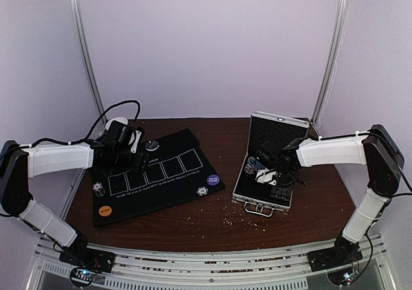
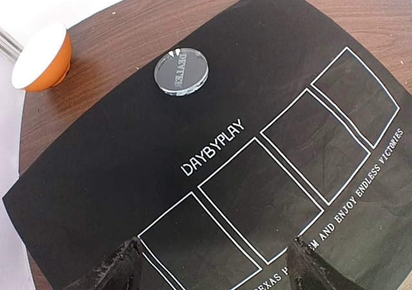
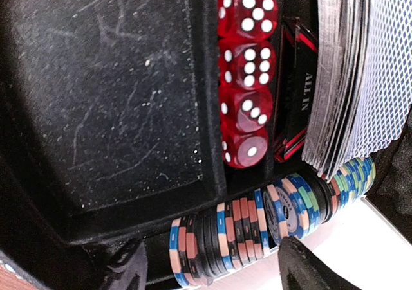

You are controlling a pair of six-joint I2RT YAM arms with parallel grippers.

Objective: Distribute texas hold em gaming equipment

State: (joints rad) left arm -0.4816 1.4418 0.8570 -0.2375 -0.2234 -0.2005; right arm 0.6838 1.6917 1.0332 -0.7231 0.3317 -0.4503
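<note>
Resting on the black felt mat (image 1: 161,197), the top view shows a round orange disc (image 1: 103,209), a round purple disc (image 1: 213,179) and small striped chip stacks (image 1: 98,188). The left gripper (image 1: 133,141) hangs over the mat's far left, and the right gripper (image 1: 269,171) is in the silver aluminium case (image 1: 283,126).

The left wrist view shows a round grey disc (image 2: 182,73) lying well apart from spread fingers (image 2: 122,267).

In the right wrist view, parted fingers (image 3: 309,271) hover at a row of striped chips (image 3: 244,229), beside a grey-blue card deck (image 3: 367,78).

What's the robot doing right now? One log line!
left gripper open above mat | right gripper open above poker chips in case | grey button on mat
</note>
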